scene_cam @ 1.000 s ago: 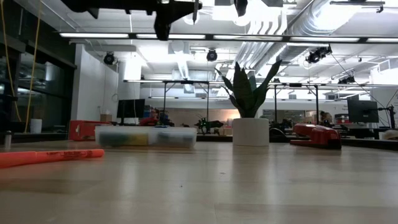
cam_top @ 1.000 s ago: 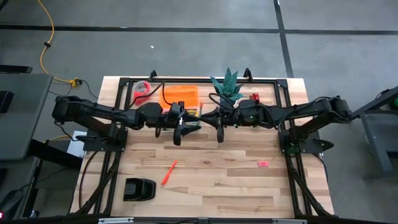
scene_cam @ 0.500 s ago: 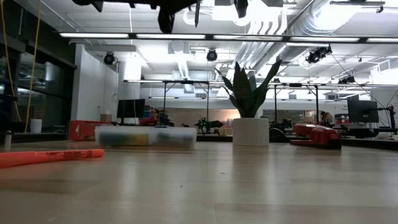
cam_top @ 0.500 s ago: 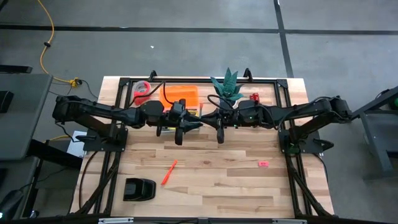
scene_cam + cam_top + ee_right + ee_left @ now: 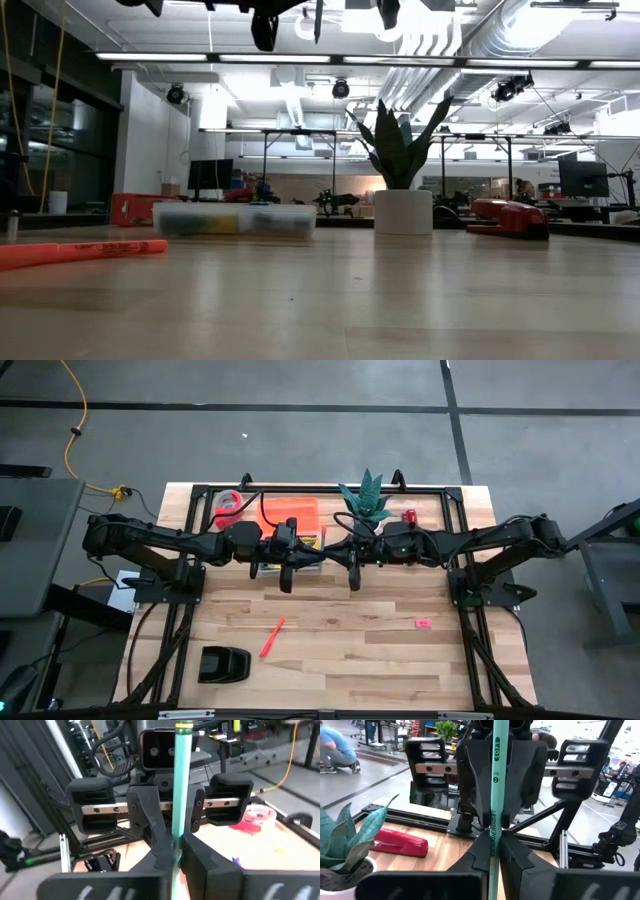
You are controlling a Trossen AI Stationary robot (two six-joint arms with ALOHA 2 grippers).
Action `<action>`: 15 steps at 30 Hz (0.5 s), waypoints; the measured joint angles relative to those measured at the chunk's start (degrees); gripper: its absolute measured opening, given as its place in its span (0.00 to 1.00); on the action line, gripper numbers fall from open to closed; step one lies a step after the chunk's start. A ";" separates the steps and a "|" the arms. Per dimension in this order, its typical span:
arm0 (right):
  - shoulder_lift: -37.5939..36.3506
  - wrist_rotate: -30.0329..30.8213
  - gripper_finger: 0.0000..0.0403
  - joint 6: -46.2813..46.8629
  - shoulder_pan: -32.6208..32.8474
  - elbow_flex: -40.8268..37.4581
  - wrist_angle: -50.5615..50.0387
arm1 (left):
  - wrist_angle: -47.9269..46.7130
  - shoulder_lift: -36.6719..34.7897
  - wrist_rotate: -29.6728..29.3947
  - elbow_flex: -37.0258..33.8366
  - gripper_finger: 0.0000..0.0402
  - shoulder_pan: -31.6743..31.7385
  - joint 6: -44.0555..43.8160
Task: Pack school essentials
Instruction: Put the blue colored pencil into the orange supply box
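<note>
A teal pencil [image 5: 496,780] stands upright in the air above the middle of the table, between my two grippers. They face each other, and each is shut on the pencil. My left gripper [image 5: 494,845] comes from the table's left and my right gripper [image 5: 176,851] from its right. In the low view the pencil's lower tip [image 5: 317,25] hangs high above the tabletop. An orange-red marker [image 5: 272,638] lies flat on the wood near the front left. A tiny pink eraser [image 5: 423,623] lies on the wood at the right. My left gripper pinches the pencil's shaft [image 5: 494,832] between its two fingers. The fingers are level, come from the table's left and lie across the upright pencil, which is clear of the table. My right gripper pinches the same shaft [image 5: 177,827] between its two fingers. These come level from the table's right, also across the pencil, close beside the left gripper's fingers.
A clear bin [image 5: 235,219] with an orange lid [image 5: 290,513] stands at the far side, with a potted plant [image 5: 368,500], a red tape roll [image 5: 228,506] and a red stapler [image 5: 510,218] nearby. A squat black object [image 5: 224,664] sits front left.
My left gripper has risen a little and edged toward the pencil. The pencil and my right gripper have stayed where they were.
</note>
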 joint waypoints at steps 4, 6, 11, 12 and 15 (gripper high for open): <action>-1.68 0.93 0.18 3.65 -0.40 0.00 -3.27 | -4.11 -3.16 0.04 0.01 0.01 1.75 1.26; -3.10 1.58 0.27 3.43 -0.44 0.00 -5.42 | -9.59 -6.39 0.02 0.00 0.01 3.16 2.62; -8.28 1.89 0.46 1.72 -0.37 0.00 -14.72 | -20.22 -16.17 -0.62 -0.25 0.01 6.11 5.06; -9.39 1.97 0.48 1.69 -0.39 0.00 -16.09 | -20.61 -18.37 -0.90 -0.54 0.01 6.41 5.40; -13.05 2.79 0.53 1.70 -0.28 -1.78 -17.24 | -20.28 -24.87 -2.56 -2.96 0.00 6.54 5.48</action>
